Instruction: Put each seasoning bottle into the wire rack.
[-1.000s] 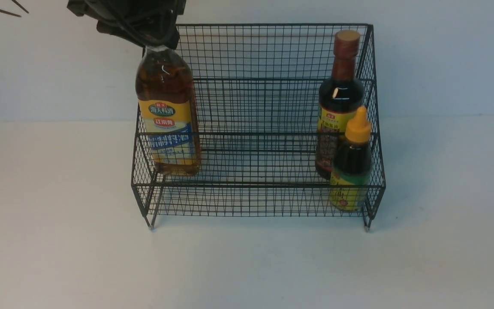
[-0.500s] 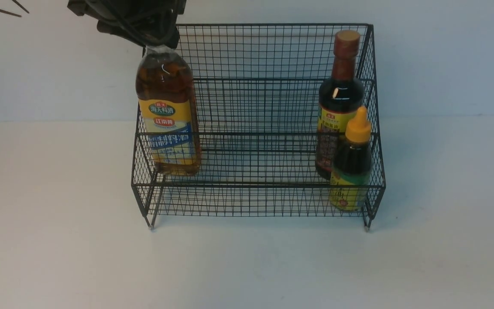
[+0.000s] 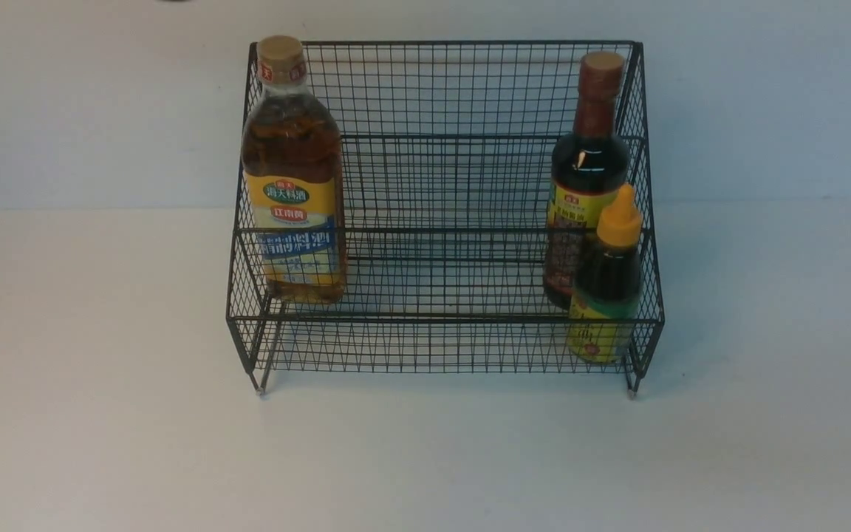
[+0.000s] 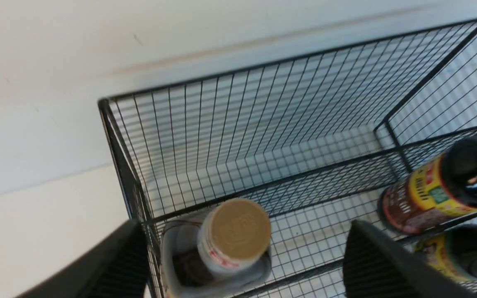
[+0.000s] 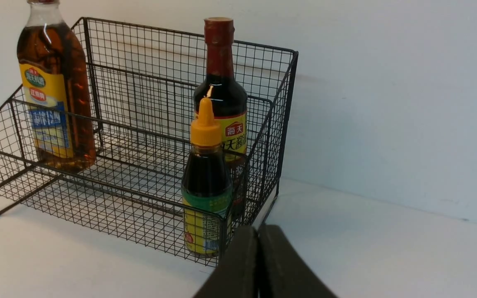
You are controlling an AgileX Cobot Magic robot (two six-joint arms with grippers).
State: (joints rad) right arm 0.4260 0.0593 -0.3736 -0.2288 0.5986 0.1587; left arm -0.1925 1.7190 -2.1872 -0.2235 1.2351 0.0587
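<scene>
All three seasoning bottles stand upright in the black wire rack [image 3: 440, 96]. The large amber bottle [image 3: 292, 185] with a tan cap is at the left end of the upper tier. At the right end stands the slim dark bottle [image 3: 588, 162], and the small yellow-capped one [image 3: 610, 281] is on the lower tier in front of it. My left gripper [image 4: 244, 225] hangs open above the amber bottle's cap [image 4: 238, 231], both fingers well clear of it. My right gripper [image 5: 258, 231] is shut and empty, well above the table, away from the rack. The front view shows neither gripper.
The rack stands against a white wall [image 3: 63, 111] on a white table [image 3: 425, 458]. Between the amber bottle and the two dark bottles both tiers hold nothing.
My left gripper has let go of the amber bottle's cap, opened wide and risen out of the front view. The bottle now stands on its own. The right gripper has not changed.
</scene>
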